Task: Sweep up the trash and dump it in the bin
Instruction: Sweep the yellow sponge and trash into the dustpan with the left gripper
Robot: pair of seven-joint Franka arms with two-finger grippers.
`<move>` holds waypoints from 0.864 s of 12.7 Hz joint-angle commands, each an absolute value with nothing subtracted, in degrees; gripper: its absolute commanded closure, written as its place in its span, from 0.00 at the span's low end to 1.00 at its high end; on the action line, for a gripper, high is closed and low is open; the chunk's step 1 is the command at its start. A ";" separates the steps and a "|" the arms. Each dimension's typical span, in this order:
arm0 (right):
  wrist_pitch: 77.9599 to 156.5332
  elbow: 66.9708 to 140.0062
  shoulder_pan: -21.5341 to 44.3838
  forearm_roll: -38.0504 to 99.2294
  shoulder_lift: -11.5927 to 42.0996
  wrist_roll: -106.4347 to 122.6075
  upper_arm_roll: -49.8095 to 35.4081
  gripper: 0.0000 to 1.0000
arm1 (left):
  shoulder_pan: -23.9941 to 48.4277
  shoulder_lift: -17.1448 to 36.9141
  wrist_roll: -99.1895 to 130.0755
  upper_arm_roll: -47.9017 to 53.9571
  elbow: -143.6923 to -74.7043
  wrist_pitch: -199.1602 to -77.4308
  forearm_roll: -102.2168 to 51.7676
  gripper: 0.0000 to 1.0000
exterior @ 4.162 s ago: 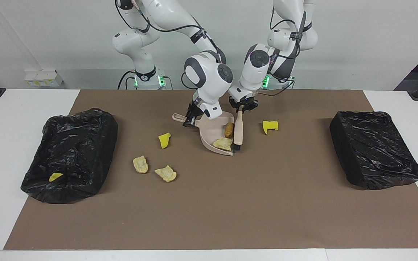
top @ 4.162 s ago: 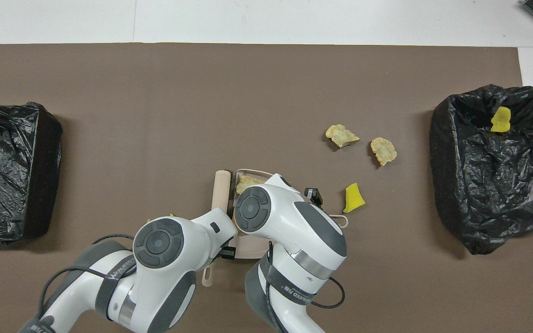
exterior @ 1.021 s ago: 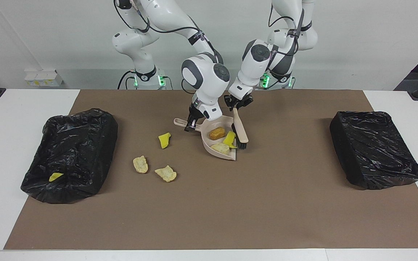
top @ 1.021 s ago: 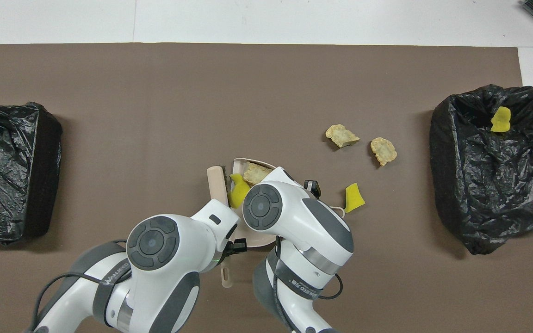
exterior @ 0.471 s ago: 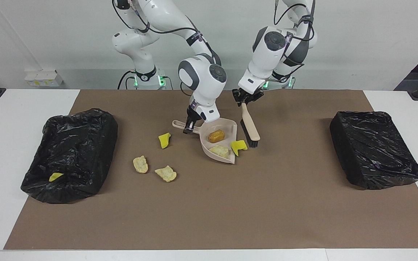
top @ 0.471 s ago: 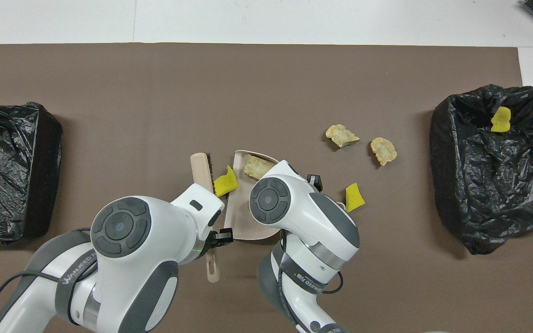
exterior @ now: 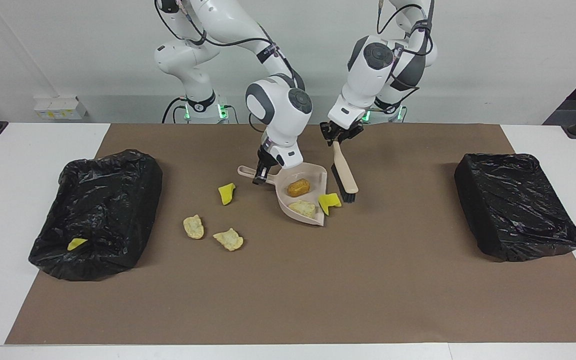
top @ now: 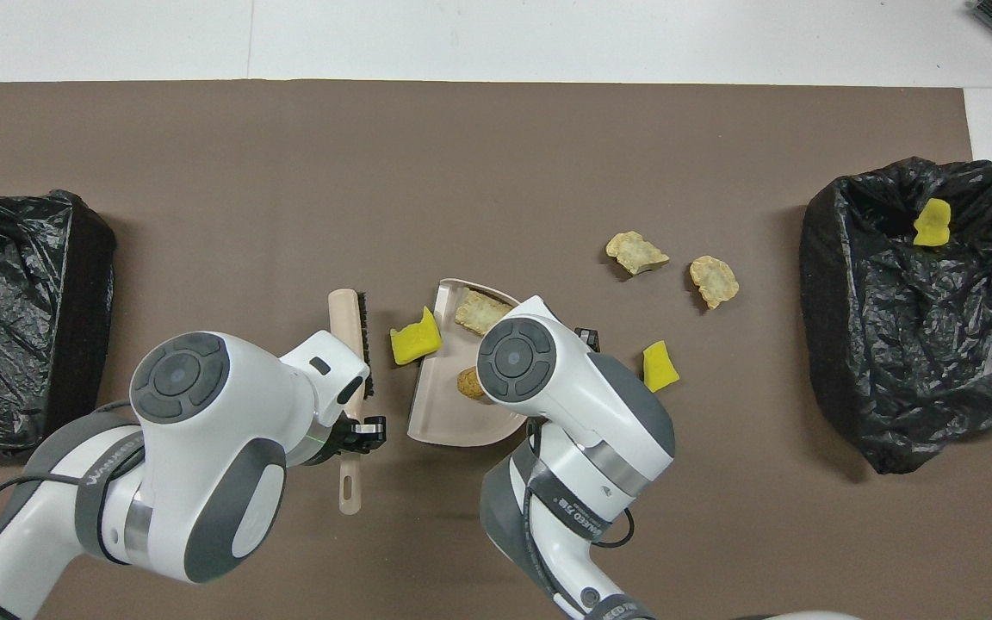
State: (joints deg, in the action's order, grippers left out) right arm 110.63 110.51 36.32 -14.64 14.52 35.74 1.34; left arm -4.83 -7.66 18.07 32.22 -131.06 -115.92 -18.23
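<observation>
Left hand [exterior: 337, 137] grasps the brush [exterior: 344, 175] handle; right hand [exterior: 262, 176] grasps the dustpan [exterior: 318, 175] handle, pan holding trash [exterior: 298, 188].

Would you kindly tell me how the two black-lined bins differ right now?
The bin at the right arm's end holds one yellow wedge; the bin at the left arm's end shows no trash inside. The first has a rounded, slumped liner; the second looks boxier, with straighter edges. Both are lined in crinkled black plastic and sit partly on the brown mat.

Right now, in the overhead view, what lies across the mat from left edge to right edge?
Empty bin → brush → yellow wedge → dustpan → beige chunk → second beige chunk → bin holding a wedge.
</observation>
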 commanded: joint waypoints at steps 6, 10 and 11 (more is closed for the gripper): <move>105.03 110.48 36.30 -13.71 13.54 38.41 0.79 1.00 | -0.10 -4.31 15.21 32.96 -134.21 -124.45 -17.31 1.00; 107.05 110.48 36.12 -13.62 13.89 38.15 0.79 1.00 | 2.29 -5.10 10.99 33.92 -133.25 -119.02 -17.40 1.00; 107.31 110.39 36.04 -13.62 13.97 37.80 0.79 1.00 | 2.20 -5.01 10.99 34.01 -133.07 -118.74 -17.32 1.00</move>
